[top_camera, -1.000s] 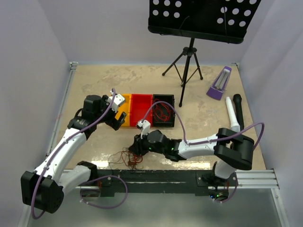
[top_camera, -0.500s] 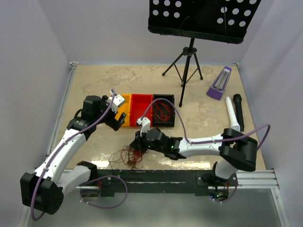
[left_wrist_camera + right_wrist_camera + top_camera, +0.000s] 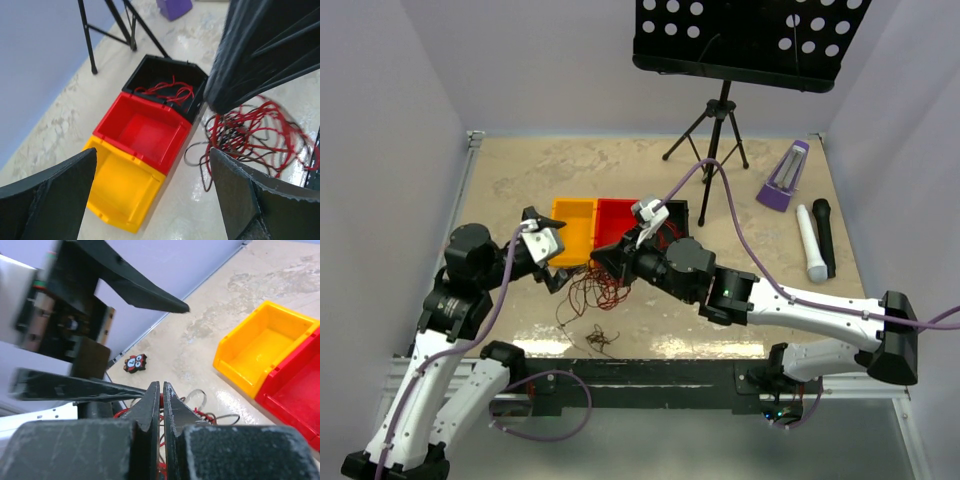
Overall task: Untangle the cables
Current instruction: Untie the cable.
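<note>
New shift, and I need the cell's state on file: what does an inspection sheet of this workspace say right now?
Surface: beige mottled table, glossy near the front.
Job's things: cables, red and dark, tangled in front of the bins; small dark clump nearer the edge; red wires inside the black bin.
Clutter: yellow bin and red bin, both empty; music stand; purple metronome; white microphone; black microphone.
Grippers: left pincer open, holding nothing; right pincer shut on cable strands.
Cables: lilac hose arches over the bins.
Surroundings: pale walls; small red-and-black object near the table's left edge.
</note>
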{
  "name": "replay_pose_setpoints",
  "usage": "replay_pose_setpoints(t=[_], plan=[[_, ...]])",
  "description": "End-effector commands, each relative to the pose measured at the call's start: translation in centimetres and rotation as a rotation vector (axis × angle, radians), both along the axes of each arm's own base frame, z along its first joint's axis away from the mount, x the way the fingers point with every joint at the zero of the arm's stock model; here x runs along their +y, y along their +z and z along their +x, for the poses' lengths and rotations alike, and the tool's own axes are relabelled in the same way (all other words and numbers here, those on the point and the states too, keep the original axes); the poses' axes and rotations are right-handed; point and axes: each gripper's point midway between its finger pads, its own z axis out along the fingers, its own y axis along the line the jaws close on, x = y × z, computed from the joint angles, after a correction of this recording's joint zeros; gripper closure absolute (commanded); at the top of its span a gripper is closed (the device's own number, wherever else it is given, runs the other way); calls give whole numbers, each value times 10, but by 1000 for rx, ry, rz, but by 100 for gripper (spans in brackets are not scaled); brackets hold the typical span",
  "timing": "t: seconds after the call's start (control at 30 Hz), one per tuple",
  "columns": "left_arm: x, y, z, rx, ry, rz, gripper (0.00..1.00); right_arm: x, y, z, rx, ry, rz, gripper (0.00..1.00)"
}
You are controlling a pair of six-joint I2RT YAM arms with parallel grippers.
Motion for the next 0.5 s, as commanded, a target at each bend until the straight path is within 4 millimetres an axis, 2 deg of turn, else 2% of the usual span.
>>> replay_pose_setpoints(t=[0.0,0.13,0.23,0.33,0.47], plan=[[-9,15,-9,-39,-80,-22,0,-4,-1,2,-5,-25,-30,100],[-1,23,-2,-96,-9,-33,0,-5,-4,1,-2,-19,-39,100],[-13,26,-21,-72,-116,-68,0,-6,-3,0,0,-14,-29,100],[-28,17,-41,26,-251,-108,0,-4,0,0,-1,-11,-21,100],[-35,1,-47,81,-319,-121,0,-1,7,-3,-2,5,0,100]])
